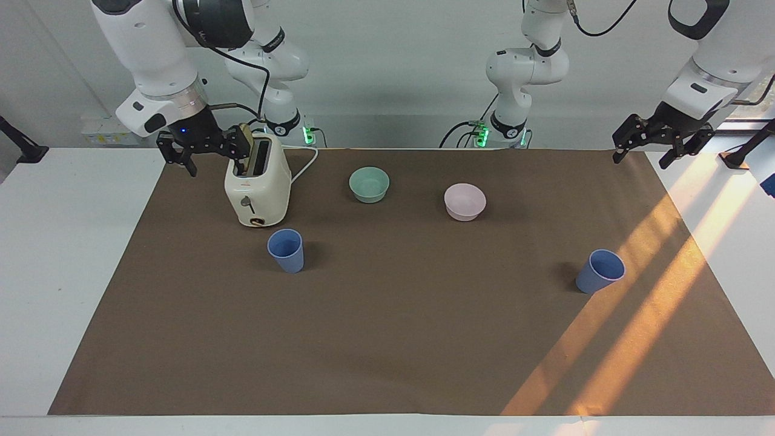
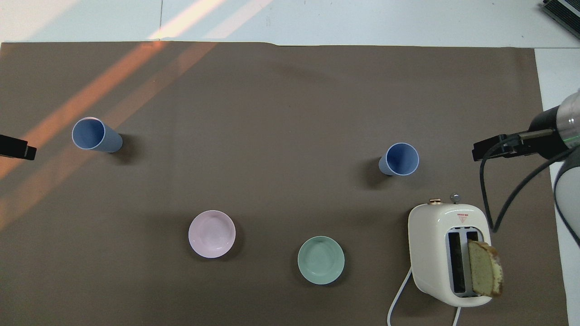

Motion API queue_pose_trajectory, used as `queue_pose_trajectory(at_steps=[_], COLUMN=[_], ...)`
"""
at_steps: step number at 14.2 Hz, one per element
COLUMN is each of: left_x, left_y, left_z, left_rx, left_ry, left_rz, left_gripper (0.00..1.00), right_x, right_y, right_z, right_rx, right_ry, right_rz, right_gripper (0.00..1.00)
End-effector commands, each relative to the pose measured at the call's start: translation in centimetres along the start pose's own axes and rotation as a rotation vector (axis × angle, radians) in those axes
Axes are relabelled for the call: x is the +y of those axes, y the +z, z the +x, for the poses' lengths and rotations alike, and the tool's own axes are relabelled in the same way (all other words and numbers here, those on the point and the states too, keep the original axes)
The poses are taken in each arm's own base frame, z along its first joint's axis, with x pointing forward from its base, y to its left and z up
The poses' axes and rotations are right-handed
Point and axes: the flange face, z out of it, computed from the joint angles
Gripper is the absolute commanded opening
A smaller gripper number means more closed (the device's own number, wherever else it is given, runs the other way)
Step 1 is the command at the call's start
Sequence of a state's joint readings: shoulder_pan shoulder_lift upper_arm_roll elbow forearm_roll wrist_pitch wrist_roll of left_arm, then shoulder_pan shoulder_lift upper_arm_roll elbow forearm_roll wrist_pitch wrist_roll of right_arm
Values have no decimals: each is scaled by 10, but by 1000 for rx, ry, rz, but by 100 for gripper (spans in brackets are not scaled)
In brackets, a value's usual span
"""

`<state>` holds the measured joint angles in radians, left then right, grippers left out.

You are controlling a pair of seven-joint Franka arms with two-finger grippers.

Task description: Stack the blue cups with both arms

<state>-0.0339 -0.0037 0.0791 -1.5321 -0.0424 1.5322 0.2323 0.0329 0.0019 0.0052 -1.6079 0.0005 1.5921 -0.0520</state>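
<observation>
Obstacles I log on the brown mat (image 1: 387, 351): toaster (image 1: 257, 188) just beside one blue cup (image 1: 286, 250), nearer the robots; mint bowl (image 1: 369, 183) and pink bowl (image 1: 465, 201) between. Other blue cup (image 1: 599, 270) stands well apart, open mat around it.

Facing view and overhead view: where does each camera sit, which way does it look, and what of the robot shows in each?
Facing view: high across the table, looking at the robots; both arms show, left gripper and right gripper open, raised.
Overhead view: above the robots' end, looking steeply down; only the left gripper's tip and the right gripper with its wrist show.
Shared: two blue cups, mint bowl, pink bowl, toaster, turned half round.
</observation>
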Motion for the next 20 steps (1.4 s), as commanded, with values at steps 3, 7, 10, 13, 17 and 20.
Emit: queue_pose_trajectory(at_steps=[3,7,10,13,17,20], left_x=[1,6,-2,-13,-12,-13], left_y=[-2,-1,-2,-3,-3,-3], left_z=[-1,1,-1,-4,-4,-3], left_rx=[18,20,21,23,21,26], left_ry=[3,12,-1,-23,-21,-23], left_rz=[-2,-1,-4,-8,-10,-10], left_gripper=[100,100,100,100,100,100], right_x=[3,3,3,3,3,3], right_y=[-3,-3,-3,-3,-3,-3], right_z=[-3,-3,-3,-3,-3,-3], right_rx=[10,10,10,12,10,10], right_ry=[-16,-16,-16,-16,-16,-16], right_rz=[5,5,5,5,5,5], right_gripper=[100,100,100,100,100,100])
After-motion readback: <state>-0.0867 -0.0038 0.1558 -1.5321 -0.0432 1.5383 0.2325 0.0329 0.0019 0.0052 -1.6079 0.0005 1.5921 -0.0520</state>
